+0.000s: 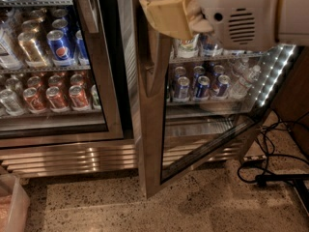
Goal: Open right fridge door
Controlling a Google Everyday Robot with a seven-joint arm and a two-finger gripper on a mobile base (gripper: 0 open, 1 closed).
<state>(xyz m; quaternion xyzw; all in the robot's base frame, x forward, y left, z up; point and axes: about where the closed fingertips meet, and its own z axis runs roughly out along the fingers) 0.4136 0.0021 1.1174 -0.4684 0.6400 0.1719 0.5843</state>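
The right fridge door (150, 129) stands swung out toward me, its steel frame edge-on and its glass panel (207, 129) angled back to the right. Its vertical steel handle (157, 66) runs down the front edge. My gripper (170, 14), tan-padded on a white arm (241, 13), is at the top of the picture, right at the door's upper edge by the top of the handle. Through the glass I see shelves with blue cans (200, 83). The left door (99, 81) is closed, with Pepsi and red cans behind it.
Black cables (270, 168) lie on the speckled floor at the right. A translucent bin (10, 207) sits at the lower left corner. A steel grille (72, 158) runs along the fridge base. LED strips (275, 76) light the open cabinet's right wall.
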